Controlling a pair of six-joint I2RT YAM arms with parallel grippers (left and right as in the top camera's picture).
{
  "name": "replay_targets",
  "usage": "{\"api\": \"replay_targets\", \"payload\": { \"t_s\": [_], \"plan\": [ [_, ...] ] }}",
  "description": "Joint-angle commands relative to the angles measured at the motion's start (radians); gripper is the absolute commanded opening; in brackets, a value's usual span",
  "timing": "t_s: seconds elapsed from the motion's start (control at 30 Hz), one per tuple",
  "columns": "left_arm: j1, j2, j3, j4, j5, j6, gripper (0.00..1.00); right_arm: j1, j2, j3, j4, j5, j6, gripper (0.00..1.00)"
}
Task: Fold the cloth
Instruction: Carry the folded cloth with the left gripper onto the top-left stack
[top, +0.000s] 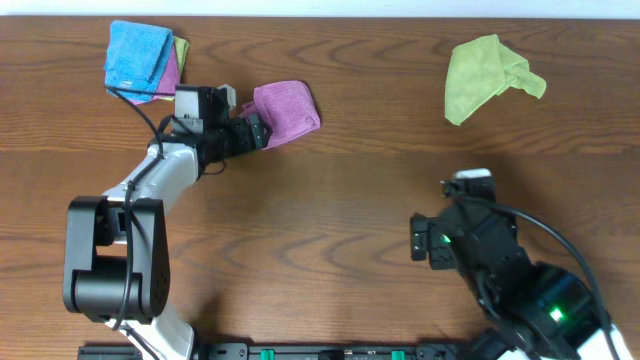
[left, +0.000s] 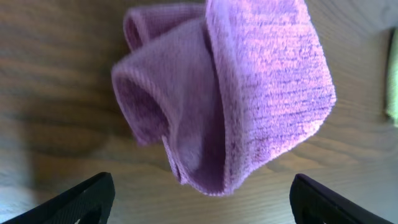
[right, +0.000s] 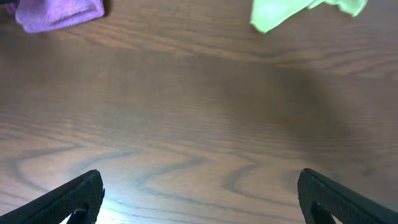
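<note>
The purple cloth (top: 288, 110) lay loosely doubled over on the wooden surface (top: 380, 160), just ahead of the left end effector (top: 256, 131) — fingers (left: 81, 202) spread wide, gripping nothing. The right end effector (right: 199, 196) — likewise wide open, empty — hung well apart.

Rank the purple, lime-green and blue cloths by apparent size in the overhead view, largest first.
1. lime-green cloth and blue cloth: largest, too alike to separate.
2. purple cloth: smallest, bunched up.

Fuzzy purple microfibre cloth (left: 249, 81) on a matt, grained wooden table (top: 340, 190)
</note>
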Motion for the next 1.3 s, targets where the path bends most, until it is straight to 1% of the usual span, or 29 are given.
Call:
{"api": "replay_targets", "payload": {
  "t_s": [0.0,0.2,0.3,0.47,0.5,0.53,0.57,0.6,0.67,0.7,0.73,0.9,1.0,1.07,1.13,1.27],
  "plan": [
    [0.001,0.011,-0.031,0.034,0.066,-0.109,0.96,-0.006,0.005,0.011,0.011,-0.023,-0.002,0.99],
    [0.002,0.053,-0.056,0.135,0.068,-0.2,0.95,-0.033,0.003,0.056,0.026,-0.023,-0.065,0.99],
    [0.002,0.122,-0.056,0.207,0.116,-0.234,0.95,-0.053,0.003,0.074,0.025,-0.023,-0.074,0.99],
    [0.002,0.212,-0.056,0.301,0.141,-0.313,0.95,-0.064,0.003,0.086,0.021,-0.025,-0.079,0.99],
    [0.002,0.232,-0.056,0.324,0.156,-0.327,0.96,-0.064,0.003,0.086,0.021,-0.024,-0.079,0.99],
    [0.002,0.257,-0.055,0.354,0.174,-0.352,1.0,-0.064,0.003,0.086,0.021,-0.023,-0.079,0.99],
    [0.002,0.279,-0.055,0.385,0.197,-0.375,0.91,-0.066,0.003,0.086,0.021,-0.023,-0.079,0.99],
    [0.002,0.3,-0.055,0.415,0.219,-0.392,0.69,-0.07,0.003,0.086,0.02,-0.023,-0.079,0.99],
    [0.002,0.346,-0.053,0.489,0.27,-0.417,0.37,-0.083,0.003,0.086,0.016,-0.023,-0.078,0.99],
    [0.002,0.362,-0.05,0.516,0.288,-0.43,0.18,-0.089,0.003,0.086,0.014,-0.024,-0.078,0.99],
    [0.002,0.373,-0.046,0.54,0.302,-0.444,0.06,-0.095,0.003,0.086,0.013,-0.024,-0.078,0.99],
    [0.01,0.381,0.036,0.588,0.363,-0.438,0.06,-0.12,0.003,0.086,0.013,-0.031,-0.078,0.99],
    [0.015,0.377,0.176,0.591,0.437,-0.438,0.06,-0.123,0.003,0.086,0.013,-0.031,-0.078,0.99],
    [0.015,0.37,0.261,0.591,0.451,-0.438,0.06,-0.123,0.003,0.086,0.013,-0.031,-0.078,0.99],
    [0.015,0.361,0.362,0.589,0.435,-0.443,0.06,-0.123,0.003,0.086,0.013,-0.031,-0.078,0.99],
    [0.055,0.348,0.56,0.539,0.34,-0.461,0.06,-0.122,0.003,0.086,0.013,-0.032,-0.074,0.99]
  ]
}}
